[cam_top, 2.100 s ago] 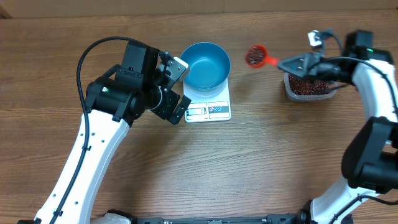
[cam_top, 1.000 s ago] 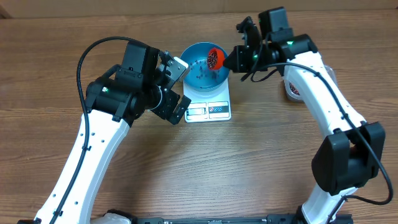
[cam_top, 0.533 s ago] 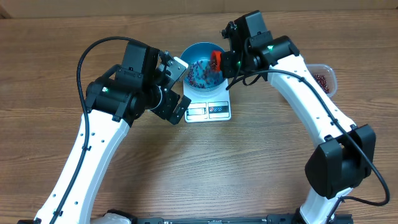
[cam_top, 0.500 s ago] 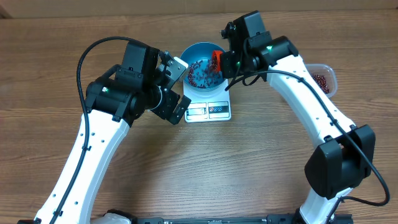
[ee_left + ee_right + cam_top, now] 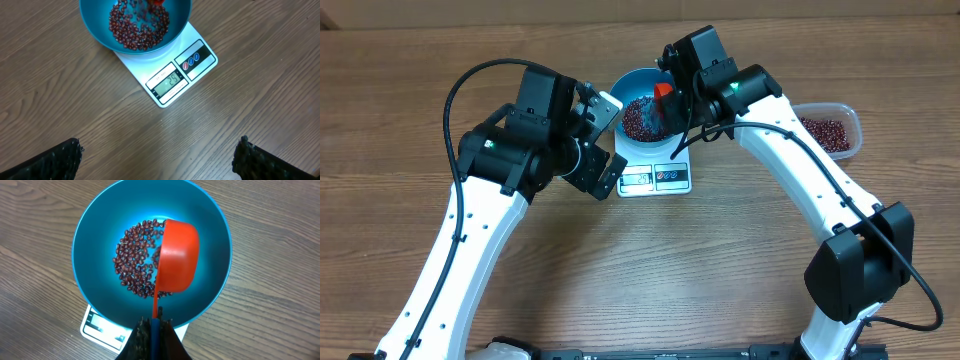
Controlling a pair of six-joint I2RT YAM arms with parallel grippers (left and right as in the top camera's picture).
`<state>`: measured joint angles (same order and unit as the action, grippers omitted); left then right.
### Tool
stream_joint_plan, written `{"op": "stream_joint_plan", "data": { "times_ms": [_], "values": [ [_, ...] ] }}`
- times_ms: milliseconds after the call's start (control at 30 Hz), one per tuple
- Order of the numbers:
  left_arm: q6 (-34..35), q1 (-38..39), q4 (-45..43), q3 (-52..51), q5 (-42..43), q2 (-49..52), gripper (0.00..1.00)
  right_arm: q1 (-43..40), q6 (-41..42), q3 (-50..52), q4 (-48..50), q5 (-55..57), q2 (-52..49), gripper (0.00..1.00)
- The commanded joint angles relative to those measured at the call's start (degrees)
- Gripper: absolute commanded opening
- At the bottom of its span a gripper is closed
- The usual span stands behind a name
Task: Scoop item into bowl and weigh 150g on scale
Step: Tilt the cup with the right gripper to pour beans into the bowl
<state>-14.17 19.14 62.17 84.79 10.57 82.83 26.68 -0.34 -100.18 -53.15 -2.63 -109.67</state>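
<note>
Right fingers (image 5: 143,341) pinch scoop (image 5: 178,255) — upended over beans (image 5: 131,275).

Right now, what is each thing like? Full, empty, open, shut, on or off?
scale: on, digits showing.
teal bowl: upright on the scale, partly filled.
clear tub: no lid, partly filled.
beans: a layer in the teal bowl, more in the clear tub.
red scoop: tipped mouth-down inside the teal bowl.
right gripper: shut on the red scoop's handle.
left gripper: open, empty.
</note>
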Motion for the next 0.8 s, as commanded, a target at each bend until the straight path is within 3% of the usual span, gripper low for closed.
{"op": "stream_joint_plan", "data": {
  "times_ms": [0, 467, 767],
  "values": [
    [-1.5, 0.4, 0.0, 0.9, 0.9, -0.4, 1.0, 0.9, -4.3, -1.9, 0.3, 0.7, 3.1, 0.04],
    [-1.5, 0.4, 0.0, 0.9, 0.9, -0.4, 1.0, 5.4, -16.0, -1.9, -0.8, 7.3, 6.2, 0.04],
    [-1.5, 0.4, 0.0, 0.9, 0.9, -0.4, 1.0, 6.4, -19.3, -1.9, -2.7, 11.2, 6.2, 0.04]
  ]
}}
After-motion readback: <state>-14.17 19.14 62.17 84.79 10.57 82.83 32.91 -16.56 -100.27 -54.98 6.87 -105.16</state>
